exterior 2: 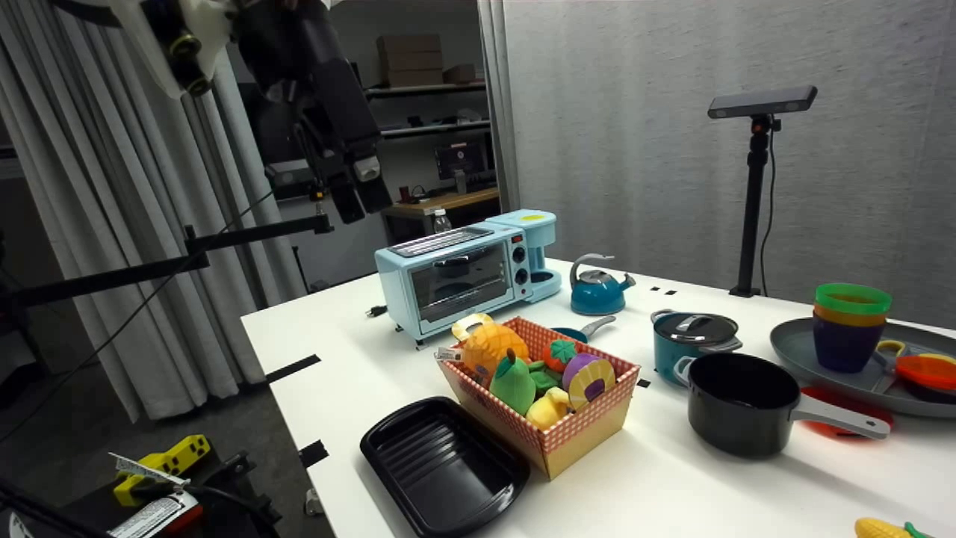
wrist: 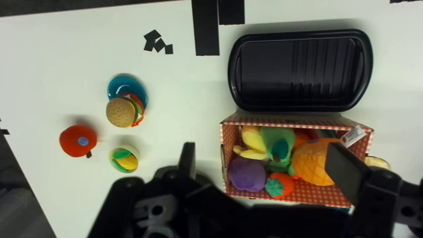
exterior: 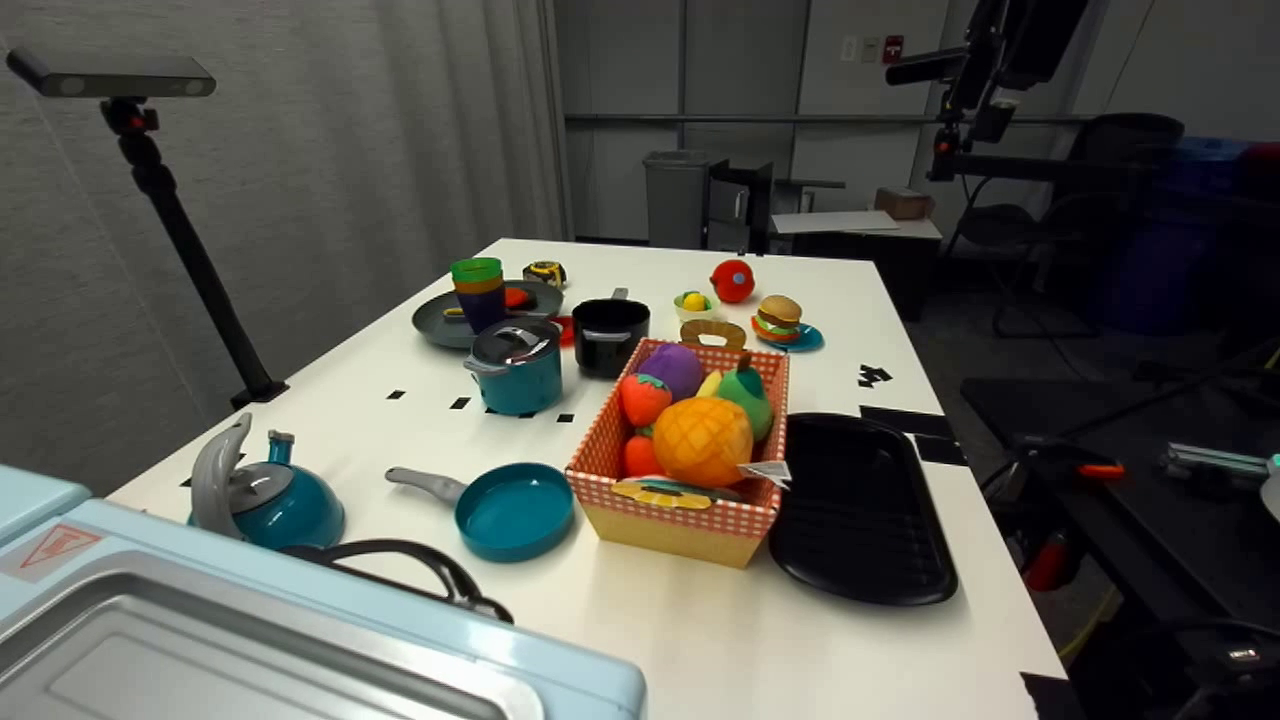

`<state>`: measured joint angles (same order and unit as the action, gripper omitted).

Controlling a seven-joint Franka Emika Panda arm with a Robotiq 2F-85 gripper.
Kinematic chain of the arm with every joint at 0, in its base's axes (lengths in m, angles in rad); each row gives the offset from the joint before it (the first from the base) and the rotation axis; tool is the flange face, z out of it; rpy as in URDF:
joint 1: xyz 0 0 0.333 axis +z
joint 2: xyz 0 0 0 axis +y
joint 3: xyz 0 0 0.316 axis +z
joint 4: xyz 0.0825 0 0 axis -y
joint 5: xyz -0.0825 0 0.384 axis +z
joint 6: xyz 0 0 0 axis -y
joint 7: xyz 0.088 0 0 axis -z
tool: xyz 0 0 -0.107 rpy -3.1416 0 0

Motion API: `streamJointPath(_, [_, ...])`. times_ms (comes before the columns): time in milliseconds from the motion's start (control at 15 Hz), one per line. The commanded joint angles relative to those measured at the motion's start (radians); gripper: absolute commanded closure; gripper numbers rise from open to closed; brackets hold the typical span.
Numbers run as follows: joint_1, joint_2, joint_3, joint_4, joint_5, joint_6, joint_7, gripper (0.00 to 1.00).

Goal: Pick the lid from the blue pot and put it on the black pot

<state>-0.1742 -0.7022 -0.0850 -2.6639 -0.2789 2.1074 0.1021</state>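
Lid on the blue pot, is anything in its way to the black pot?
Nothing visible stands in the way. The lid sits on the blue pot, next to the black pot, whose top is open. A red item lies low beside the black pot.

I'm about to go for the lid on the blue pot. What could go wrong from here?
1. The lid cannot be made out in the wrist view, so lining up from there alone might miss it.
2. The black pot stands close to the blue pot, so the gripper could bump it on the way down.
3. Toy fruit rises above the rim of the basket, so a low approach might knock some out.
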Motion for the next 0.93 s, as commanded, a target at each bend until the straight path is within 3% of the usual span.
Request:
streamJointPath(0, [-0.096, 0.027, -0.046, 0.021, -0.073, 0.069, -0.017, 0.0])
streamJointPath(533, [-0.205, 0.21, -0.088, 0.075, -0.148, 0.349, 0.0, 0.0])
streamJointPath(600, [-0.21, 0.247, -0.088, 0.095, -0.142, 0.358, -0.004, 0.0])
streamJointPath(667, [-0.201, 0.161, -0.079, 0.043, -0.118, 0.32, -0.011, 0.0])
streamJointPath(867, [-0.201, 0.189, -0.078, 0.05, -0.12, 0.326, -0.009, 0.0])
